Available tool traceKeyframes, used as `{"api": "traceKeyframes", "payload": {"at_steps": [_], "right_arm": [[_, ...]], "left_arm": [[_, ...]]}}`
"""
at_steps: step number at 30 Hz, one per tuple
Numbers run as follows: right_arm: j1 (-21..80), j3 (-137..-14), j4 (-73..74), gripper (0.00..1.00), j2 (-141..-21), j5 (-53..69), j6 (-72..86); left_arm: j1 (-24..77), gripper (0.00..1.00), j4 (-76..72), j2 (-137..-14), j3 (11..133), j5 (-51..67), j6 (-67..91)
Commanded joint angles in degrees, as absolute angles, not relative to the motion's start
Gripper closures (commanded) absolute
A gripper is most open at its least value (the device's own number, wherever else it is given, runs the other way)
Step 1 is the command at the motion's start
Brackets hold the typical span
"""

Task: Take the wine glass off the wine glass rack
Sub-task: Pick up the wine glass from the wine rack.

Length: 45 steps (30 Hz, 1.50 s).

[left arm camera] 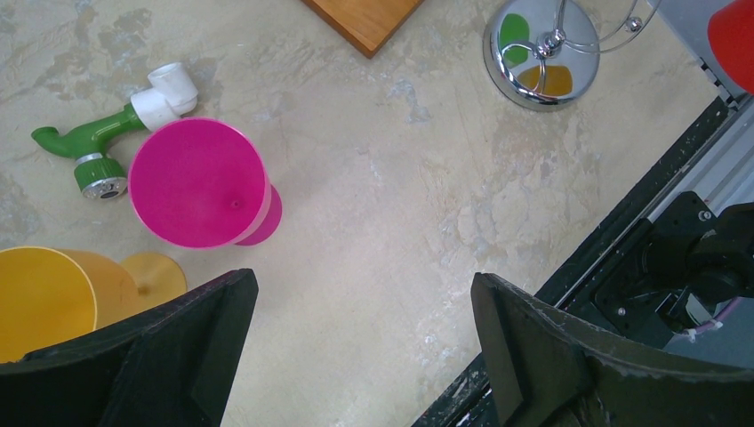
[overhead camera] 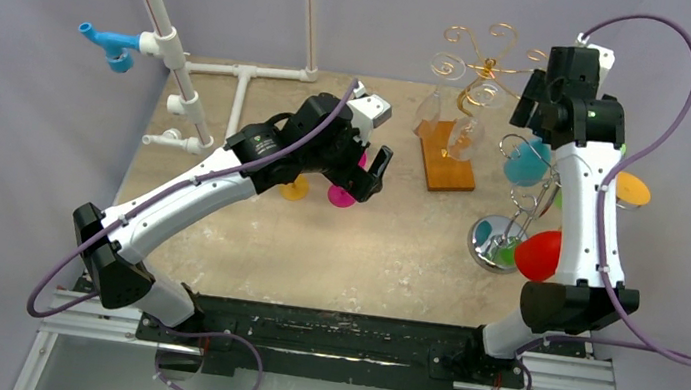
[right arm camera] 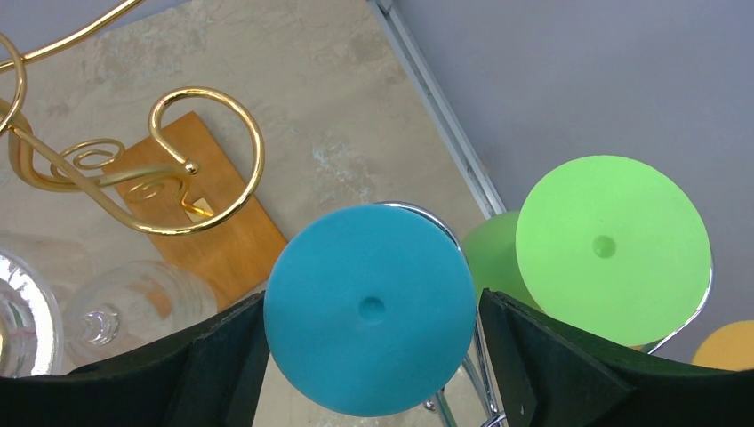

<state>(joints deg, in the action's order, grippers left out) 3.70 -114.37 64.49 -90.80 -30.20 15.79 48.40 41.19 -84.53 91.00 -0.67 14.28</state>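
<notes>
A teal wine glass [right arm camera: 369, 307] hangs upside down on the chrome wine glass rack [overhead camera: 488, 244] at the right, its round foot facing my right wrist camera. My right gripper [right arm camera: 372, 311] is open and straddles that foot. The left finger sits right at the rim and the right finger stands a small gap off it. A lime green glass [right arm camera: 613, 245] hangs on the same rack just to the right. From above, the teal glass [overhead camera: 527, 164] shows under the right wrist. My left gripper [left arm camera: 364, 294] hangs open and empty over bare table near mid-table.
A pink glass [left arm camera: 197, 182], a yellow glass [left arm camera: 44, 298] and a green pipe fitting [left arm camera: 89, 142] lie on the table by the left gripper. A gold rack [overhead camera: 479, 66] on a wooden base [overhead camera: 449, 158] holds clear glasses [right arm camera: 133, 302]. A red glass [overhead camera: 538, 253] and an orange glass [overhead camera: 633, 189] hang nearby.
</notes>
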Motion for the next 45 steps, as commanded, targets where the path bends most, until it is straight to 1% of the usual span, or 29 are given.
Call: {"api": "traceKeyframes", "payload": {"at_steps": [1, 12, 17, 22, 30, 45], "right_arm": [[3.38, -114.59, 61.88, 0.09, -89.94, -29.37, 15.12], [3.34, -117.24, 62.45, 0.33, -90.26, -27.96, 14.94], [3.34, -119.00, 63.16, 0.39, -90.31, -27.44, 14.69], [3.34, -119.71, 63.63, 0.41, -90.25, -27.17, 14.51], [3.34, -120.03, 63.37, 0.42, -90.65, -27.08, 14.49], [3.34, -123.49, 63.17, 0.42, -94.12, -33.61, 15.23]], "left_arm": [[48.34, 0.00, 39.15, -84.90, 90.88, -0.26, 13.89], [48.35, 0.00, 39.11, -85.08, 90.88, -0.26, 13.89], [48.35, 0.00, 39.12, -85.00, 90.80, -0.26, 13.89], [48.39, 0.00, 39.12, -84.99, 90.75, -0.26, 13.89], [48.38, 0.00, 39.03, -84.90, 90.63, -0.26, 13.83], [48.37, 0.00, 39.02, -84.77, 90.35, -0.35, 13.73]]}}
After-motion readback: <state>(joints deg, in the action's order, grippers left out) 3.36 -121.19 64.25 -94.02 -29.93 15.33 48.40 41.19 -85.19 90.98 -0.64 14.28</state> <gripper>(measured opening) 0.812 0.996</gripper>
